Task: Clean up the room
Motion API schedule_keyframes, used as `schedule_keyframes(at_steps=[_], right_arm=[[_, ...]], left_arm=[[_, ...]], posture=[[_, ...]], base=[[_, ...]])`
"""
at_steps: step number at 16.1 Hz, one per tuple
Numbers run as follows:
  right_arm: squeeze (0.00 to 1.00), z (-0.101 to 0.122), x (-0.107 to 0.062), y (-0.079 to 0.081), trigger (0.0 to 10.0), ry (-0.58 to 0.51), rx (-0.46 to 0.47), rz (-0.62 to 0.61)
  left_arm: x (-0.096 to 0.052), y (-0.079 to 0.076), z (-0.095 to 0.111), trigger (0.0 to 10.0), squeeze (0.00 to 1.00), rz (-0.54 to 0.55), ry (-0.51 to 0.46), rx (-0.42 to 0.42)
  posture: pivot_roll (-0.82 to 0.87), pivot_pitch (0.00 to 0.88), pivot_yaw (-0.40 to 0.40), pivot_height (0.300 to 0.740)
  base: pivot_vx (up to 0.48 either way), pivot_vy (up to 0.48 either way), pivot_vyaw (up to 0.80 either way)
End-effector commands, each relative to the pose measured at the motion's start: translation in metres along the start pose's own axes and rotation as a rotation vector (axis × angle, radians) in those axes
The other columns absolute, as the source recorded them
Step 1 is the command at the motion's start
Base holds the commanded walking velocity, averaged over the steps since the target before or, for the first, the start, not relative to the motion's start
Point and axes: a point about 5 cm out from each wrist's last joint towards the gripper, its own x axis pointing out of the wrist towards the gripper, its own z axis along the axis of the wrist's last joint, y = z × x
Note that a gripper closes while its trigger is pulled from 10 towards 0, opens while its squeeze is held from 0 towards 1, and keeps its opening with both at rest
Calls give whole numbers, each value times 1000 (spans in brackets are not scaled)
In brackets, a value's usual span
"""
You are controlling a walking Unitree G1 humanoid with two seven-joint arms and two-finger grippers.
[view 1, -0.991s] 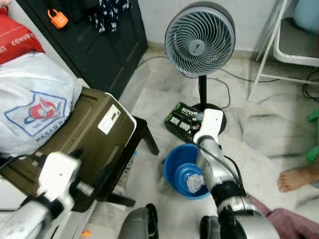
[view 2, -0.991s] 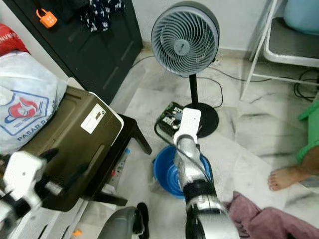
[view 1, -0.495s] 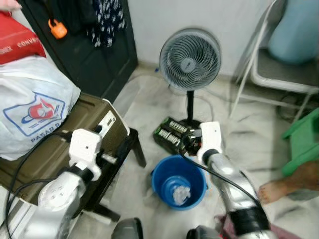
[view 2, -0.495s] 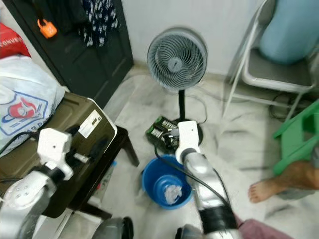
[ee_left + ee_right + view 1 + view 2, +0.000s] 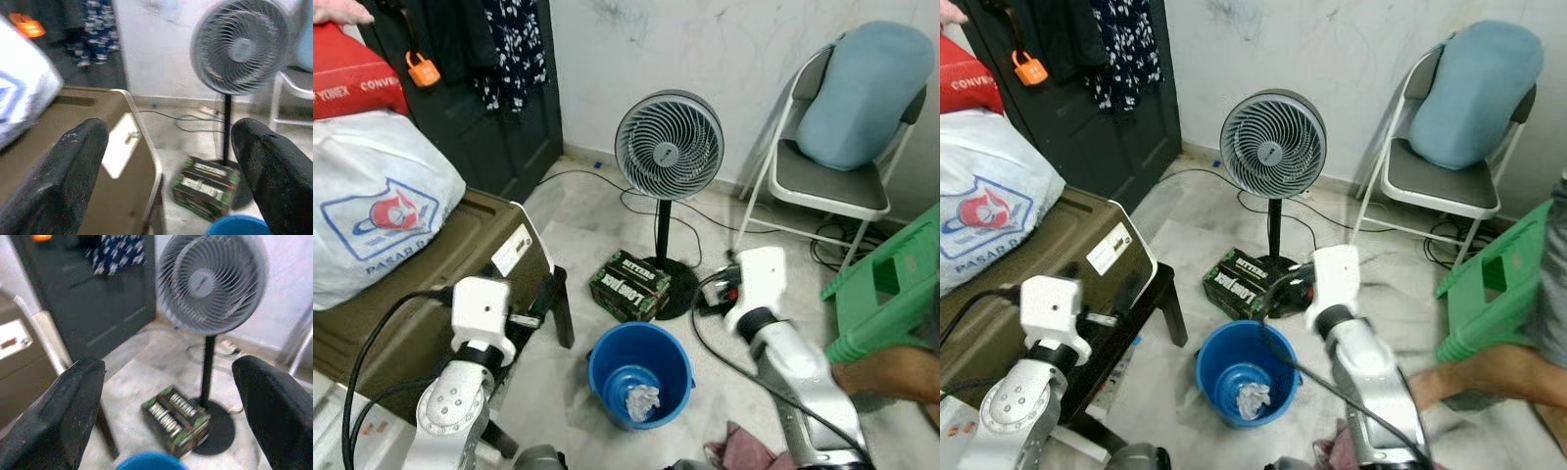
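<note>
A blue bucket (image 5: 639, 362) stands on the marble floor with a crumpled white paper wad (image 5: 641, 399) inside. A green-and-black box (image 5: 628, 285) lies beside the foot of a standing fan (image 5: 668, 147). My left gripper (image 5: 168, 129) is open and empty, held over the edge of the olive case (image 5: 78, 147) and facing the fan. My right gripper (image 5: 168, 364) is also open and empty, raised to the right of the bucket and looking at the box (image 5: 177, 420) and fan. A pink cloth (image 5: 741, 454) lies on the floor by my feet.
A white plastic bag (image 5: 372, 211) and red box (image 5: 352, 73) sit on the olive case (image 5: 431, 284). A folding chair (image 5: 830, 186) holds a blue cushion (image 5: 857, 93). A green stool (image 5: 891, 289) and a person's limb (image 5: 891, 367) are at the right. Cables (image 5: 607, 181) cross the floor.
The camera has risen and tilted up, showing the chair and the stool. My right arm has swung right, away from above the bucket. The left arm has stayed beside the case.
</note>
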Motion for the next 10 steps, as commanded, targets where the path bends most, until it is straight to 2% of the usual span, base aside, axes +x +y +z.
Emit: schedule_keyframes(at_steps=[1,2,4,5,6,9,10], right_arm=[[1000,10,-2,-13,10000,-67,-32,-94],[1000,11,-3,-13,10000,-78,-42,-107],[1000,16,-3,-11,10000,-110,-130,-77],[1000,20,-1,-18,10000,-123,-147,-96],[1000,23,6,-20,10000,-127,-153,-83],[1000,37,26,-7,10000,-177,-162,-13],[733,38,28,-5,10000,-185,-161,-10]], left_arm=[[5,6,0,10000,0,31,-16,16],[8,7,2,10000,0,32,-25,22],[16,12,7,10000,0,45,-65,21],[22,12,9,10000,0,61,-85,20],[28,9,14,10000,0,86,-112,9],[35,3,18,10000,0,78,-135,-16],[35,3,18,10000,0,79,-139,-17]], posture=[[-36,0,8,740],[-43,0,8,740],[-69,0,-7,740],[-71,0,-19,740],[-70,0,-39,740],[-72,0,-57,740],[-72,0,-55,740]], base=[[0,0,0],[0,0,0],[0,0,0],[0,0,0],[0,0,800],[0,0,800],[0,0,800]])
